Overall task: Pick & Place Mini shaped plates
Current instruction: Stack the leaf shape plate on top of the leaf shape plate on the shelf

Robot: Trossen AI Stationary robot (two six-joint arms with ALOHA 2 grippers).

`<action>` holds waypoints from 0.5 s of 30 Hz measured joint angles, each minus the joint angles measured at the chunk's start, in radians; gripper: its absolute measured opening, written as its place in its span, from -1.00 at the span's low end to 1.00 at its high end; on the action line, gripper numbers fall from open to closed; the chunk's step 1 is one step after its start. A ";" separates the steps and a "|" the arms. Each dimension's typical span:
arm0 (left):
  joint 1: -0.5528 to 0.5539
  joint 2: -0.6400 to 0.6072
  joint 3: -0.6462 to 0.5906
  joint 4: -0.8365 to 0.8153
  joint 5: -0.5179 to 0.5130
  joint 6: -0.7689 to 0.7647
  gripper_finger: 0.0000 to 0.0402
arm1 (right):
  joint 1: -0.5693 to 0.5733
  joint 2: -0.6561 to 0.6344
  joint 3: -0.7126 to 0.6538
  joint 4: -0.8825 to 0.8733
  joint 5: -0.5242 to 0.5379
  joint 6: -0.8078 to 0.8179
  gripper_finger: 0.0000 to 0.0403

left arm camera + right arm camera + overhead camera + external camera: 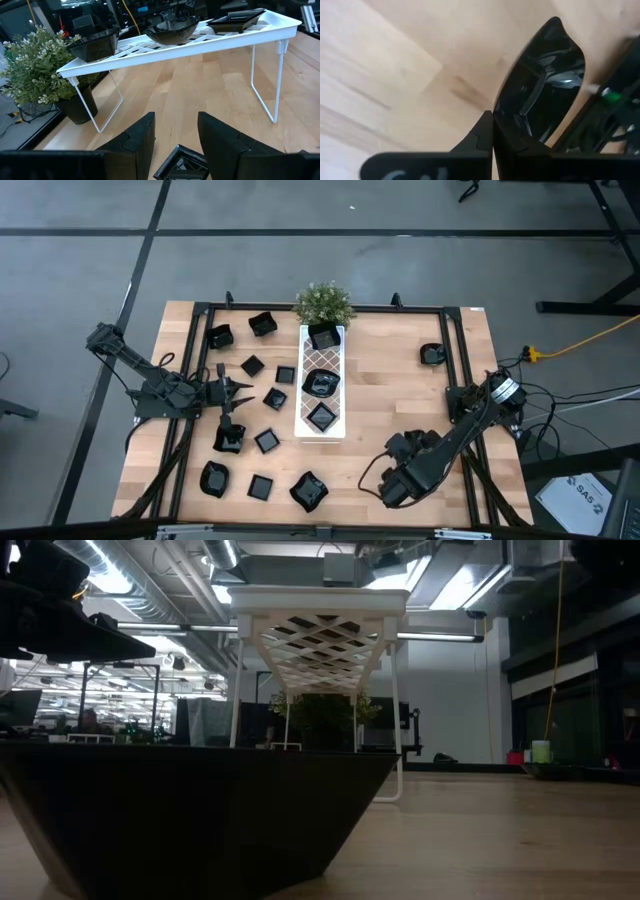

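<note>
At the centre of the wooden worktop point(380, 395) stands the long white lattice tray point(321, 395), raised on thin legs, with a small potted plant point(323, 302) at its far end. Three mini shaped plates point(322, 384) rest in a row on the tray. More black plates point(252, 366) lie scattered on the worktop to the left of the tray, and one point(432, 354) sits alone well to its right, near the frame rail. The left gripper point(240, 385) hovers among the scattered plates just left of the tray, its fingers point(142, 140) partly open and empty above a small square plate point(182, 163). The right gripper point(492, 131), near the worktop's front edge to the right of the tray, has its fingers closed on the rim of a glossy black plate point(545, 85).
</note>
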 joint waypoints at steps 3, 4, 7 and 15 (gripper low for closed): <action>0.000 0.000 0.000 0.000 0.000 0.000 -0.29 | -0.017 0.000 0.036 -0.054 0.048 -0.023 -0.99; 0.000 0.000 0.000 0.000 0.000 0.000 -0.29 | -0.023 0.000 0.048 -0.068 0.065 -0.033 -0.99; 0.000 0.000 0.000 0.000 0.000 0.000 -0.29 | -0.043 0.000 0.079 -0.092 0.116 -0.069 -0.99; 0.000 0.000 0.000 0.000 0.000 0.000 -0.29 | -0.104 0.000 0.149 -0.142 0.237 -0.178 -1.00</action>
